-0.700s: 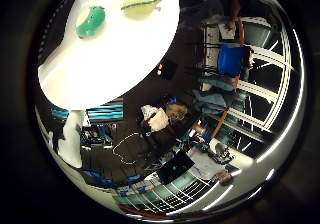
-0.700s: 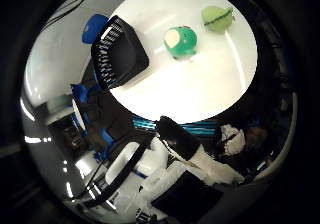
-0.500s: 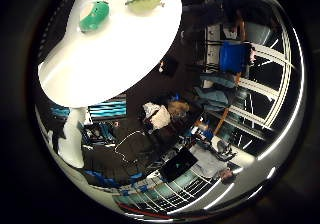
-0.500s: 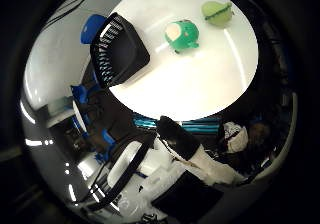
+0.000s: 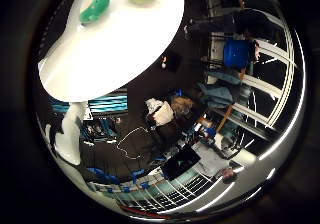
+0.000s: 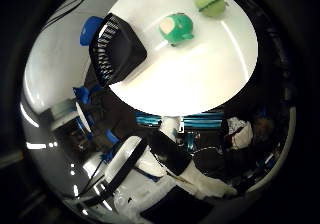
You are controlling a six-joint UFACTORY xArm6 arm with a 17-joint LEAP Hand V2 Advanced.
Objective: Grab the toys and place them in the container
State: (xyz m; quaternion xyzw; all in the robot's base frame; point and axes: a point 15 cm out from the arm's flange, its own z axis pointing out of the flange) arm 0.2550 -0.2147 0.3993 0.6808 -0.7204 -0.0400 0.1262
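A round white table (image 6: pixel 200 79) lies well away from the palm. On it sit a round green toy with a pale face (image 6: pixel 176 28) and, further along, a flatter light green toy (image 6: pixel 210 5). A black slatted container (image 6: pixel 117 49) stands at the table's edge, beside the round toy and apart from it. My right hand (image 6: pixel 150 169) hangs off to the side of the table, over the floor. It holds nothing.
A blue chair (image 6: pixel 90 29) stands just behind the container. Beyond the table's far side are another blue chair (image 5: pixel 236 53), bags and clutter on the dark floor (image 5: pixel 165 114), and a wall of windows (image 5: pixel 280 99).
Both views have shifted a little, so the table and toys sit nearer the pictures' edge. The toys and the container keep their places on the table.
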